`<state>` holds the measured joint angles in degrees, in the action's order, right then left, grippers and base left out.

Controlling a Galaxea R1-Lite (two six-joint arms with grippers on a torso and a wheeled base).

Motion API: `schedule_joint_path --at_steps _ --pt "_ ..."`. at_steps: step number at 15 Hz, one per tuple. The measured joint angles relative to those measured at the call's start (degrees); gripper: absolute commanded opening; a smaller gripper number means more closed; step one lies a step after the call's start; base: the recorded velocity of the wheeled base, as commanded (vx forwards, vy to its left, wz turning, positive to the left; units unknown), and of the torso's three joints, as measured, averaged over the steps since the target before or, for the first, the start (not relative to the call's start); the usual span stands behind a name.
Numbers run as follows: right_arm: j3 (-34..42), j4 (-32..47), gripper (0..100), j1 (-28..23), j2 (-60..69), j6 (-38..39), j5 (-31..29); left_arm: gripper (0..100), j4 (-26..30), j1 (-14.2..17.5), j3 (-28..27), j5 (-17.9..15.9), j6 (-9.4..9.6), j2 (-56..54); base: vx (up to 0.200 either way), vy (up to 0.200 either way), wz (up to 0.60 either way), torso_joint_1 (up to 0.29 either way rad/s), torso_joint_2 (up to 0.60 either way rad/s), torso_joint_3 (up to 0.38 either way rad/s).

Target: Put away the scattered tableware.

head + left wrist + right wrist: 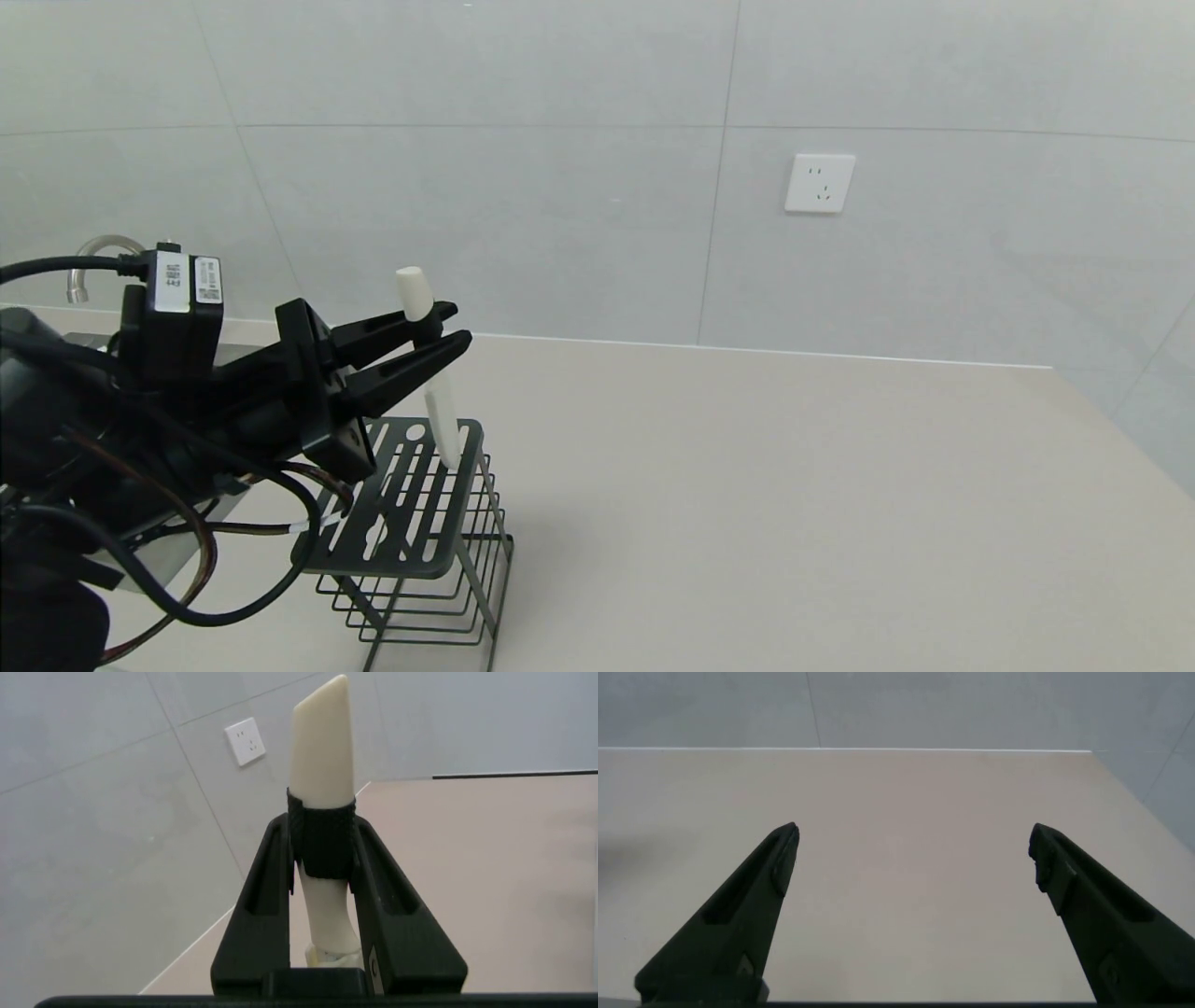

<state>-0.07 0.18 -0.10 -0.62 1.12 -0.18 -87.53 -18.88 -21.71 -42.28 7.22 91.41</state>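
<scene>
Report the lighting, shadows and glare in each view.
Head view: soft, even light, no hard shadow from the dark grey slotted wire rack on the beige countertop, no glare on the grey tiled wall. Left wrist view: the white utensil handle in the left end effector is evenly lit, without hot spots. Right wrist view: flat light on the countertop past the open right end effector.

Left tool [457, 325] tight around a near-upright white utensil [442, 420], lower end at the slotted top of a black rack [401, 523]
</scene>
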Motion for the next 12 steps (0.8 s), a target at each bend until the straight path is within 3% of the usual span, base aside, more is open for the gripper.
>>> schedule_joint_path --at_steps 12 --pt "0.0 0.0 100 0.0 0.0 0.0 0.0 0 0.0 0.9 2.3 0.0 -0.13 1.2 0.0 0.0 0.0 0.0 0.0 0.0"
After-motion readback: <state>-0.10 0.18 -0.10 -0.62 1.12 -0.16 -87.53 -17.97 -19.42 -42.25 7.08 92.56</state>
